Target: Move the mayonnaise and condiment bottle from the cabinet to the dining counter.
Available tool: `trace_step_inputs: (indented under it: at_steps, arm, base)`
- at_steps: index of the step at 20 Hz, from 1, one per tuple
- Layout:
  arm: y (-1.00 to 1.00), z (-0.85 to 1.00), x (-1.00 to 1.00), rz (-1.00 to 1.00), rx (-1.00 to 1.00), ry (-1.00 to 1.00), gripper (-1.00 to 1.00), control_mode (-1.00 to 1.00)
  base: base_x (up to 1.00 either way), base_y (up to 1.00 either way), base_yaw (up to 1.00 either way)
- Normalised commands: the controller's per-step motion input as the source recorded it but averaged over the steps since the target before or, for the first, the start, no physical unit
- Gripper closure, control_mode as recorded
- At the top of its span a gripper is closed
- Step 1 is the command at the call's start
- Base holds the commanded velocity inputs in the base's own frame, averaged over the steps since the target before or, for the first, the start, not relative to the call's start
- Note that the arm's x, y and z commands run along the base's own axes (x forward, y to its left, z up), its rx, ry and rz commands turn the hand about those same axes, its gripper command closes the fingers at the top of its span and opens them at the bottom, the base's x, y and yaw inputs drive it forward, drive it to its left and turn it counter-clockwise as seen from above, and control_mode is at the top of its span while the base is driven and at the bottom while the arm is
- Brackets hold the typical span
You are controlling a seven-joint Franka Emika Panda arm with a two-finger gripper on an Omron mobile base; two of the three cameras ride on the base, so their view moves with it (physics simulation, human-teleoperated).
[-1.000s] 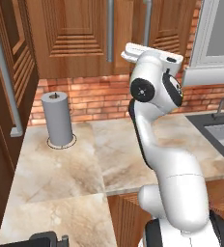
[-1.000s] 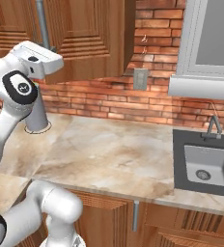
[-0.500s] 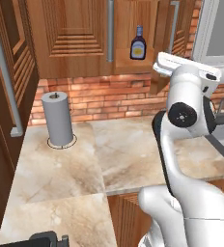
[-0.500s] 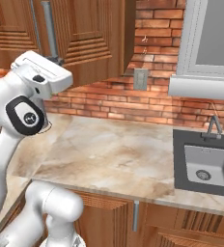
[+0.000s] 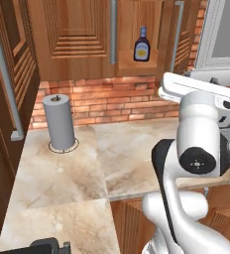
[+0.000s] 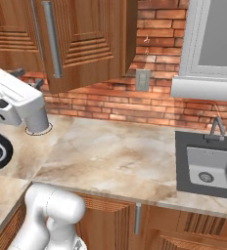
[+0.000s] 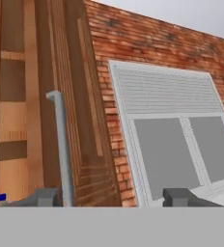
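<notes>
Condiment bottle [image 5: 142, 44] stands inside the open cabinet [image 5: 82, 39] above the brick wall [image 5: 112, 99]. Paper-towel roll [image 5: 59, 122] occupies the marble tabletop's [image 5: 102, 158] back left corner. Fingers [image 7: 46, 197] spread wide, empty.

condiment bottle [image 5: 142, 44] in cabinet [image 5: 82, 37] (above worktop [image 5: 87, 158])

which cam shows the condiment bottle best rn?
Left base view: the condiment bottle stands upright in the open cabinet, label facing the camera. In the right base view the open cabinet door covers that spot. The hand view faces a door handle and the window.
</notes>
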Motion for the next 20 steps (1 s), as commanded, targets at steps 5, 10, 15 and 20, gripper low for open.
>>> trace_step_inputs:
  at_steps: [5,10,15,20]
  arm:
    - [1.0,0.0,-0.03,0.01,-0.03,0.0,-1.0,-1.0]
    - [0.78,0.0,0.72,0.0,0.0,0.09,-1.0,-1.0]
    - [0.21,-0.11,1.0,0.0,0.0,0.18,-1.0,-1.0]
    - [0.0,-0.21,1.0,0.0,0.0,0.2,-1.0,-1.0]
  base:
    - [0.0,0.0,0.0]
    - [0.0,0.0,0.0]
    - [0.0,0.0,0.0]
    - [0.0,0.0,0.0]
